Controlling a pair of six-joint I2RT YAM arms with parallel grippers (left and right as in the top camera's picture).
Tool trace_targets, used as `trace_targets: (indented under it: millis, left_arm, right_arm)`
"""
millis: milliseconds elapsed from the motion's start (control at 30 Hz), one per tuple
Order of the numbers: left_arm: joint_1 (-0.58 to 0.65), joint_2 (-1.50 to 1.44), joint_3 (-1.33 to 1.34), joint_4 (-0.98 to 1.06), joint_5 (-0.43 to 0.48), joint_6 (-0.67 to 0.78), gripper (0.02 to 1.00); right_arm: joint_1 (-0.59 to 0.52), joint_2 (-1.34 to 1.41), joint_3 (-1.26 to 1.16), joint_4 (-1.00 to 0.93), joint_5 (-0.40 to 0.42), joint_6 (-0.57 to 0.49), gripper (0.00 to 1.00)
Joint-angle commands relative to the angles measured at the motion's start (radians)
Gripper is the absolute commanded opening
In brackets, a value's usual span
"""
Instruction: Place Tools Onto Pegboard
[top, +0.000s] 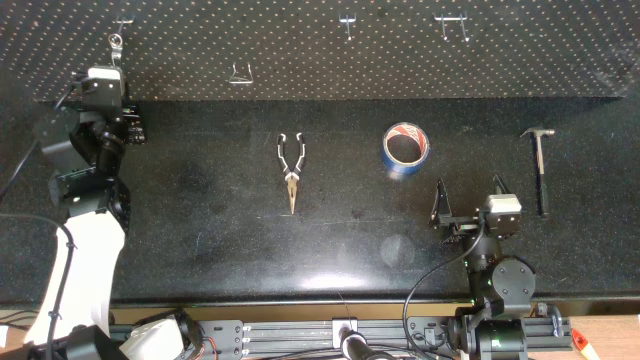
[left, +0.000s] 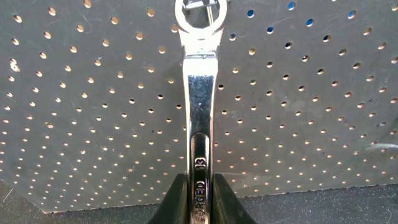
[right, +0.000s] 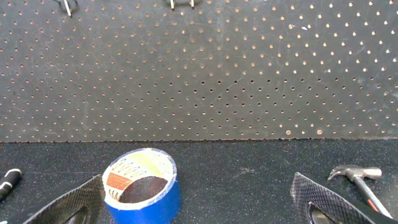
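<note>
A dark, faintly gritty worktop (top: 200, 240) stretches across in front of me, backed by an upright grey pegboard (top: 300, 50) that serves as its rear wall. Overhead light leaves a pale sheen near the front edge, where a slotted metal rail (top: 270, 332) runs. A wood-toned surface (top: 612, 345) shows at one corner.

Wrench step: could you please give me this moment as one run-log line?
left gripper shut on wrench | ring end at pegboard hook | right gripper open near tape roll | pliers, hammer on table
</note>
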Motion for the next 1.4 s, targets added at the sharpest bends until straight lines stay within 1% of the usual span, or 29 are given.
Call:
trace_targets:
  millis: [33,100,233,267,333,367,400,533,567,600,733,900,933,1067,1133,1200,1267,1400]
  left_arm:
    - [0.002,0.021,0.005,0.023,-0.015,-0.016,0.064]
    - [0.002,0.031,0.005,0.024,-0.015,-0.016,0.084]
    - [0.002,0.041,0.005,0.025,-0.014,-0.016,0.272]
    - [0.002,0.041,0.005,0.025,-0.014,-0.016,0.349]
    - [0.002,0.041,0.005,0.028,-0.015,-0.016,0.542]
    - [0.002,0.041,0.005,0.031,-0.014,-0.016,0.608]
    - [0.002,0.041,0.005,0.035,-0.014,-0.016,0.695]
    - [0.001,0.041,0.005,0.044,-0.010,-0.016,0.934]
    - [0.002,0.041,0.005,0.044,-0.007,-0.016,0.974]
    - [0.001,0.040,0.005,0.043,-0.006,-0.016,0.996]
    - [-0.014,0.009,0.005,0.026,-0.008,-0.016,0.996]
    - [-0.038,-0.080,0.005,-0.068,-0.003,-0.016,0.996]
    - [-0.051,-0.135,0.005,-0.106,-0.003,-0.016,0.996]
    - [-0.051,-0.211,0.005,-0.167,-0.002,-0.016,0.996]
    - [-0.051,-0.251,0.005,-0.217,0.029,-0.016,0.996]
    - [-0.051,-0.285,0.005,-0.278,0.089,-0.016,0.996]
    - [-0.051,-0.309,0.005,-0.333,0.108,-0.016,0.996]
    - [-0.051,-0.317,0.005,-0.363,0.173,-0.016,0.996]
  right_arm:
    - [-0.004,-0.010,-0.006,0.000,0.009,-0.011,0.976]
    - [-0.004,-0.010,-0.006,0.000,0.009,-0.011,0.976]
    - [-0.005,-0.010,-0.006,0.000,0.009,-0.011,0.976]
    - [-0.005,-0.010,-0.006,0.000,0.009,-0.011,0.976]
    - [-0.004,-0.010,-0.006,0.000,0.009,-0.011,0.976]
    - [-0.005,-0.010,-0.006,0.000,0.009,-0.011,0.976]
    - [-0.005,-0.010,-0.006,0.000,0.009,-0.011,0.976]
    - [-0.005,-0.010,-0.006,0.000,0.009,-0.011,0.976]
    - [-0.004,-0.010,-0.006,0.000,0.009,-0.011,0.976]
    - [-0.005,-0.010,-0.006,0.000,0.009,-0.011,0.976]
    - [-0.005,-0.010,-0.006,0.000,0.009,-0.011,0.976]
    - [-0.004,-0.010,-0.006,0.000,0.009,-0.011,0.976]
    - [-0.005,-0.010,-0.006,0.000,0.009,-0.011,0.976]
    - [-0.005,-0.010,-0.006,0.000,0.009,-0.011,0.976]
    - [-0.005,-0.010,-0.006,0.000,0.009,-0.011,0.976]
    - [-0.004,-0.010,-0.006,0.000,0.009,-0.011,0.976]
    - [-0.004,-0.010,-0.006,0.000,0.009,-0.011,0.976]
    - [-0.005,-0.010,-0.006,0.000,0.009,-0.011,0.976]
